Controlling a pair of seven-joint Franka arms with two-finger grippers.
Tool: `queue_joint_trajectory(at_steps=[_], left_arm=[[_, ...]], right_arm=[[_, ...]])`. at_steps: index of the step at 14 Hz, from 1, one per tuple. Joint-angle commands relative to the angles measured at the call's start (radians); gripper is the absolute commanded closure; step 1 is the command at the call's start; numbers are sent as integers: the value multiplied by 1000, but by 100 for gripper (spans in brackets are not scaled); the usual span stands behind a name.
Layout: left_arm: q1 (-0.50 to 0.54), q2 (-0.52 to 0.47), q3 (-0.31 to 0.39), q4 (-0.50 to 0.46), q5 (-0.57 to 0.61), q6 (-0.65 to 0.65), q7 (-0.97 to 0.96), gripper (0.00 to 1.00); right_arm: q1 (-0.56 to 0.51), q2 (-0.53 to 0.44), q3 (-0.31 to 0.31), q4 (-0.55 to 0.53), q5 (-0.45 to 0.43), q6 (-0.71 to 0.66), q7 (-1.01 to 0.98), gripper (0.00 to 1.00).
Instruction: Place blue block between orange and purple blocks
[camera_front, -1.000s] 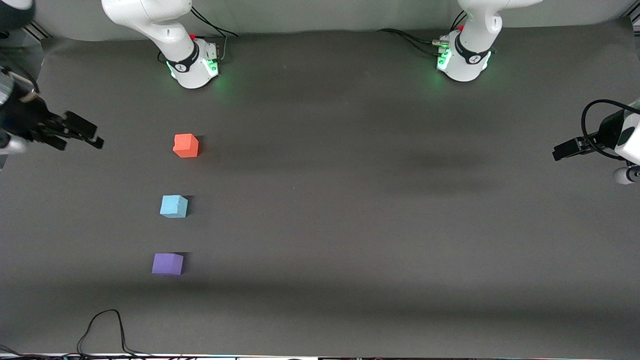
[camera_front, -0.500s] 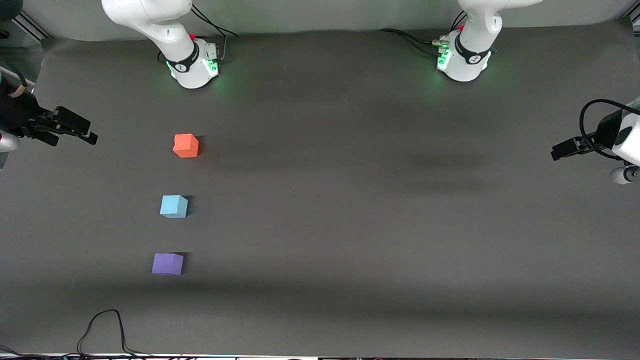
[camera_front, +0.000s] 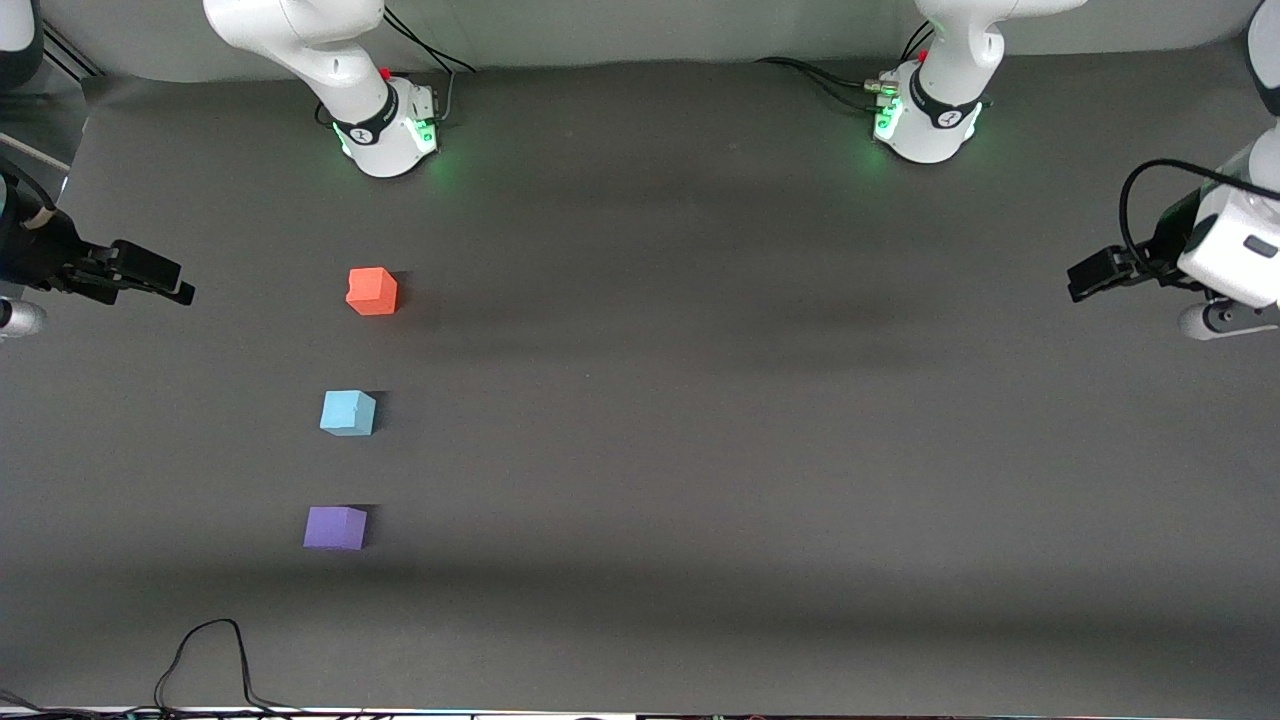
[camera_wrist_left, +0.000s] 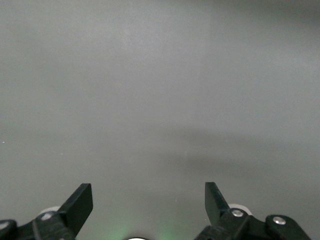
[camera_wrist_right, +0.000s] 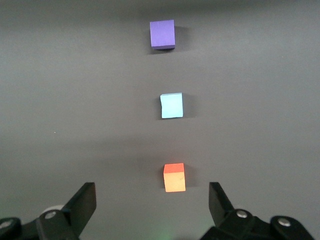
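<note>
Three foam cubes stand in a line toward the right arm's end of the table. The orange block (camera_front: 372, 291) is farthest from the front camera, the blue block (camera_front: 348, 412) stands between, and the purple block (camera_front: 335, 528) is nearest. All three show in the right wrist view: orange (camera_wrist_right: 174, 177), blue (camera_wrist_right: 172, 105), purple (camera_wrist_right: 162, 34). My right gripper (camera_front: 170, 280) is open and empty above the table's end, apart from the orange block; its jaws (camera_wrist_right: 152, 192) frame it. My left gripper (camera_front: 1085, 278) is open and empty over the other end; its wrist view (camera_wrist_left: 148, 192) shows only bare mat.
The right arm's base (camera_front: 385, 125) and the left arm's base (camera_front: 925, 115) stand along the table's back edge. A black cable (camera_front: 205, 650) loops on the mat near the front edge, nearer to the front camera than the purple block.
My right gripper has drawn back slightly toward its end of the table and levelled out. My left gripper has moved a little inward over the table. The three blocks have not moved.
</note>
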Motion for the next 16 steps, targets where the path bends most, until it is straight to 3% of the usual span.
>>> queue_joint_trajectory(at_steps=[1,6,9,16], left_arm=[[-5,-25,4,0,-4,-18,-12,0],[-7,-27,6,0,-4,-12,-9,0],[-100,-27,93,1,-4,-4,-9,0],[-99,-19,95,36,0,-36,-10,0]], right_arm=[[1,4,5,23,-13,-18,9,0],[2,15,4,14,-13,-16,9,0],[5,16,5,15,-13,-12,14,0],[5,16,8,15,-9,-10,15,0]])
